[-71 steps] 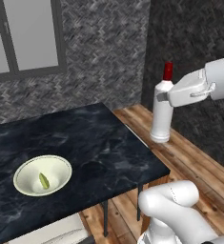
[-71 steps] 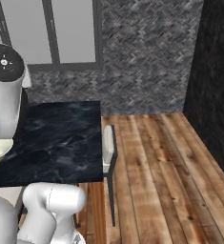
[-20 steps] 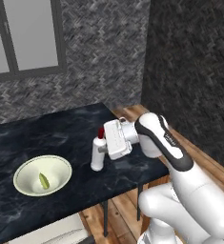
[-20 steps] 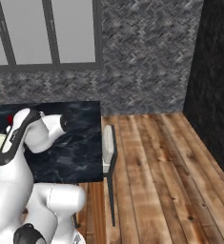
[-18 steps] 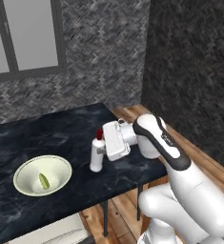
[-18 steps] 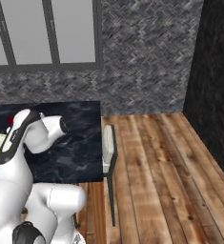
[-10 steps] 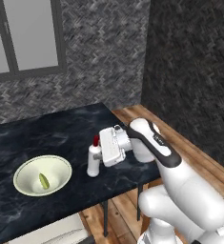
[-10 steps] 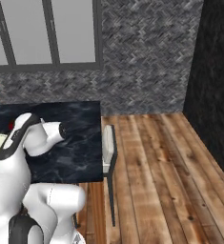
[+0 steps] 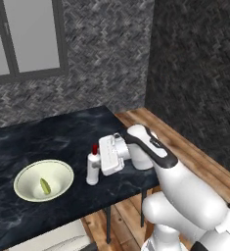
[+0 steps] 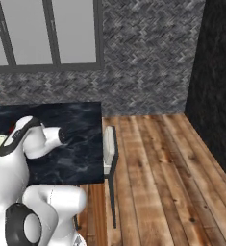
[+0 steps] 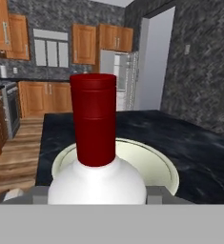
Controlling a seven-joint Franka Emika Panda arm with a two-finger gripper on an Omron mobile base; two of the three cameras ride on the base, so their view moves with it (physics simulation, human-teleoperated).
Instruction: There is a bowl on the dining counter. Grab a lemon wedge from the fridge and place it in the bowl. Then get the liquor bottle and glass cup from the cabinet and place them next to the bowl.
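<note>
Small white liquor bottle with narrow neck and red cap [image 9: 92, 168] is held upright just above the dark blue-black veined marble dining counter [image 9: 62, 137], near its front edge, just beside the wide shallow cream-white bowl [image 9: 43, 180] on the side toward the counter's right end. That's where the task wants it: next to the bowl, not in it.

Two-finger gripper [image 9: 100, 162] comes in sideways at the bottle's body. Jaws look clenched on the bottle, and the hand view has the bottle shoulder seated between the tips with the cap [image 11: 93, 125] dead centre. Side-on grip keeps it vertical for set-down.

Yellow-green lemon wedge [image 9: 45, 186] already lies in the bowl's bottom.

My read: bottle placement nearly done, release pending. Glass cup not yet placed.
</note>
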